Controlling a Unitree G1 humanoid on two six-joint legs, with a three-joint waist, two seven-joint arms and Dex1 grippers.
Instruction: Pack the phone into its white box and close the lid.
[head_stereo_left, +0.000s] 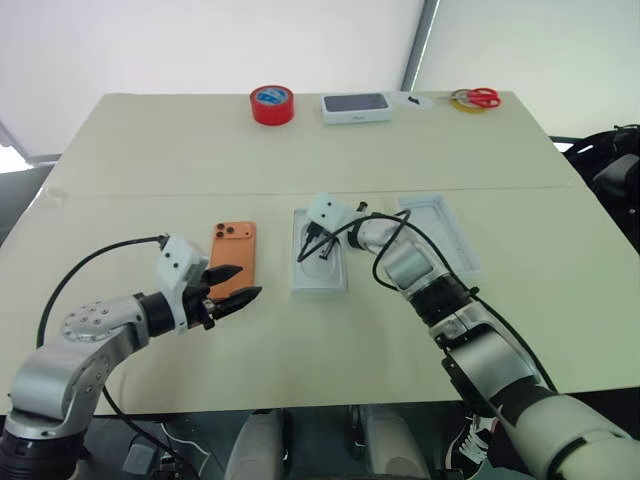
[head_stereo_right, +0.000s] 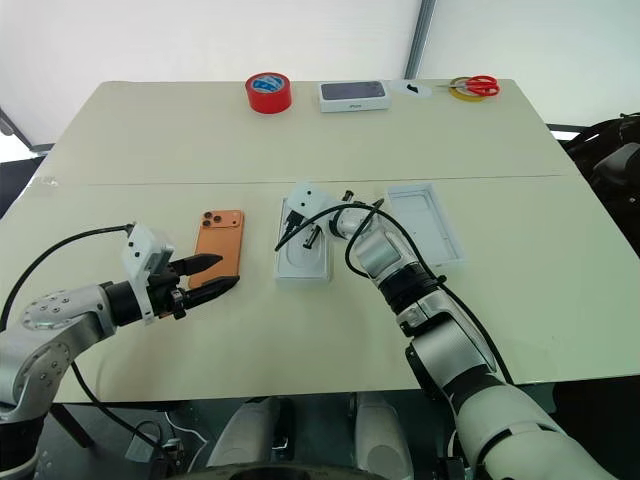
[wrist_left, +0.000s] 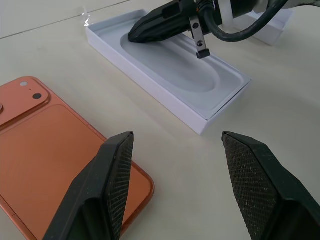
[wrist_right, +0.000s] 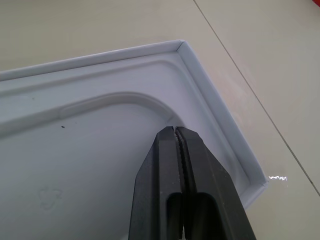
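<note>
Your phone lies camera-side up on the desk, just left of the white box. Your left gripper hovers at its near end, fingers wide; the right gripper, fingers shut, presses into the box. The phone looks stiff, slick and thin: pinch its long edges.

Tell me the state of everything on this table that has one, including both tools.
Phone: flat on the table, back up, unpacked.
White insert: recess up, empty, right tool's tip inside it.
Shallow white tray: open side up, empty.
Box with dark picture: closed.
Left tool: open, empty, by the phone's near end.
Right tool: shut, holding nothing.
</note>
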